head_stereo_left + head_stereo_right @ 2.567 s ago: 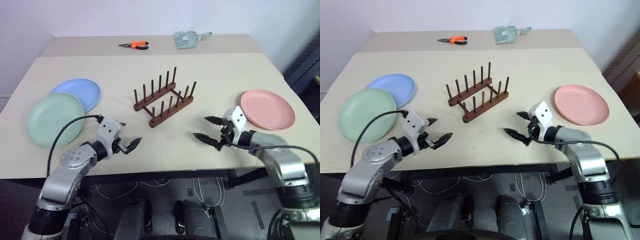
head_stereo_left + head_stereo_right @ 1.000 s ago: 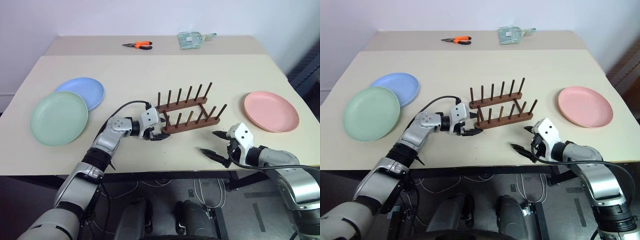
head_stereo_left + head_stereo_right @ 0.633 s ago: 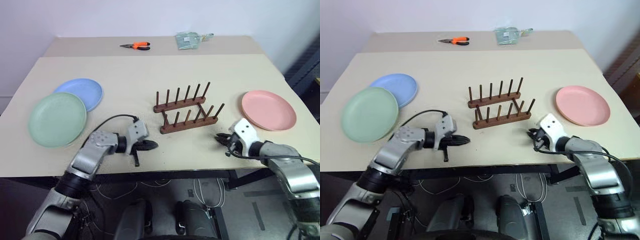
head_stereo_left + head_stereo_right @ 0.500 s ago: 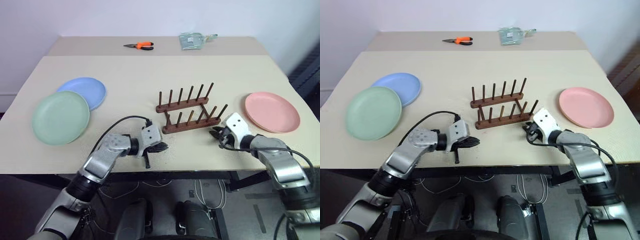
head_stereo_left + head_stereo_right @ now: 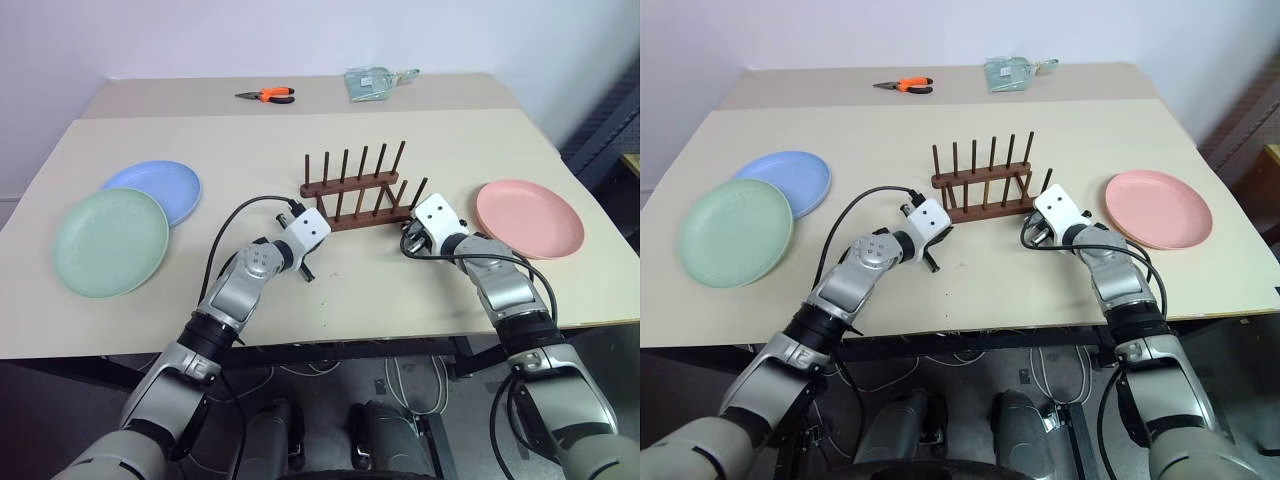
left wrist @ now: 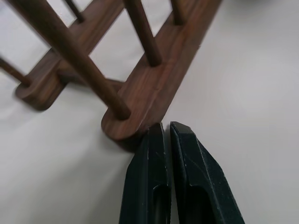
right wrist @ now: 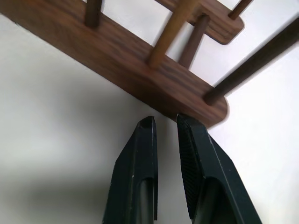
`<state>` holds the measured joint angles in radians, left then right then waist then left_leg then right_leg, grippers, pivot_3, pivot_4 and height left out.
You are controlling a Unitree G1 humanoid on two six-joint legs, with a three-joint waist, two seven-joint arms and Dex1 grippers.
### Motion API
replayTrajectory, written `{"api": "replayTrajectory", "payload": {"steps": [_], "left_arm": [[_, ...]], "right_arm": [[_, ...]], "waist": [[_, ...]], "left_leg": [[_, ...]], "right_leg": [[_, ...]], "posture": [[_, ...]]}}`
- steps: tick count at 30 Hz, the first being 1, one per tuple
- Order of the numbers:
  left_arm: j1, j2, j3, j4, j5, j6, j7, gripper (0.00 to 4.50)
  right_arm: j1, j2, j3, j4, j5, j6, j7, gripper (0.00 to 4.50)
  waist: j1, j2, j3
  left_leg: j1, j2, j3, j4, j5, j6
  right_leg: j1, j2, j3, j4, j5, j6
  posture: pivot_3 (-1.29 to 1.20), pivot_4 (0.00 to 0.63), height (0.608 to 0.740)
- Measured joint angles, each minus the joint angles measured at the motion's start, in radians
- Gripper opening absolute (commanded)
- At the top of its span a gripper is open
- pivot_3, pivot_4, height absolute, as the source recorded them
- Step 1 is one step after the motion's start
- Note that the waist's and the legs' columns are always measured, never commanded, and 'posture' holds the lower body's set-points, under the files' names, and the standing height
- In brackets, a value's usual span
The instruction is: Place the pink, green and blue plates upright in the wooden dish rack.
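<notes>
The wooden dish rack [image 5: 355, 192] stands mid-table, rails running crosswise, pegs empty. My left gripper [image 6: 162, 125] is shut, its tips touching the left end of the near rail [image 6: 154, 88]. At the right end of that rail [image 7: 140, 70] my right gripper [image 7: 163, 119] is shut with nothing between its fingers, tips against the rail's edge. The green plate [image 5: 110, 240] lies flat at the left, overlapping the blue plate [image 5: 160, 187] behind it. The pink plate [image 5: 528, 218] lies flat at the right, beyond my right arm.
Orange-handled pliers [image 5: 268, 94] and a pale green packet [image 5: 372, 80] lie on the far table section. A black cable [image 5: 235, 215] loops above my left forearm. The table's front edge runs just under both elbows.
Both grippers have shut and moved forward to the two ends of the rack's near rail. The rack, diagonal at first, now lies crosswise.
</notes>
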<state>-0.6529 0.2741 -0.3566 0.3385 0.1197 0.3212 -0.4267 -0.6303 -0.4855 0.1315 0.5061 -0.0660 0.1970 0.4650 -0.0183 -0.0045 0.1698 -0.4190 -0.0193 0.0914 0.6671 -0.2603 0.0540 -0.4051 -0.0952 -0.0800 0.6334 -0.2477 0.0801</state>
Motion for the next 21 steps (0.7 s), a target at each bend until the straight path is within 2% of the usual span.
{"api": "replayTrajectory", "payload": {"steps": [5,8,12,17,21], "left_arm": [[-0.026,-0.003,0.03,0.072,0.003,-0.045,0.033,0.18],[-0.012,-0.002,0.036,0.054,0.003,-0.045,0.035,0.18],[0.039,0.013,0.061,-0.008,0.004,-0.04,0.048,0.18],[0.11,0.039,0.081,-0.112,0.003,-0.001,0.033,0.18],[0.201,0.088,0.071,-0.259,-0.062,-0.003,-0.134,0.18]], "right_arm": [[-0.006,-0.003,-0.004,0.025,-0.007,-0.032,0.004,0.71],[0.062,-0.057,-0.021,-0.071,0.004,-0.023,0.053,1.51],[0.194,-0.197,-0.114,-0.248,0.015,0.042,0.079,3.37],[0.36,-0.36,-0.243,-0.36,0.012,0.097,0.101,3.37],[0.376,-0.359,-0.224,-0.275,-0.015,0.069,0.091,3.37]], "waist": [[0.001,0.0,0.0],[0.005,0.0,0.0],[0.005,0.0,0.0],[-0.002,0.002,-0.001],[-0.001,0.003,-0.001]], "left_leg": [[0.0,0.0,0.0,0.0,0.0,0.0],[0.0,0.0,0.0,-0.001,0.0,0.0],[0.0,0.0,0.0,-0.001,0.0,0.0],[0.002,0.001,0.001,-0.004,0.0,-0.001],[0.002,0.001,0.002,-0.004,0.0,-0.002]], "right_leg": [[0.0,0.0,0.0,0.0,0.0,0.0],[0.0,0.0,0.0,-0.001,0.0,0.0],[0.0,-0.001,0.0,-0.002,0.0,0.001],[0.0,-0.001,0.0,-0.002,-0.001,0.0],[0.0,-0.002,0.0,-0.002,-0.001,0.0]], "posture": [[0.0,0.15,0.74],[0.0,0.15,0.74],[0.0,0.15,0.74],[0.0,0.15,0.74],[0.0,0.15,0.74]]}}
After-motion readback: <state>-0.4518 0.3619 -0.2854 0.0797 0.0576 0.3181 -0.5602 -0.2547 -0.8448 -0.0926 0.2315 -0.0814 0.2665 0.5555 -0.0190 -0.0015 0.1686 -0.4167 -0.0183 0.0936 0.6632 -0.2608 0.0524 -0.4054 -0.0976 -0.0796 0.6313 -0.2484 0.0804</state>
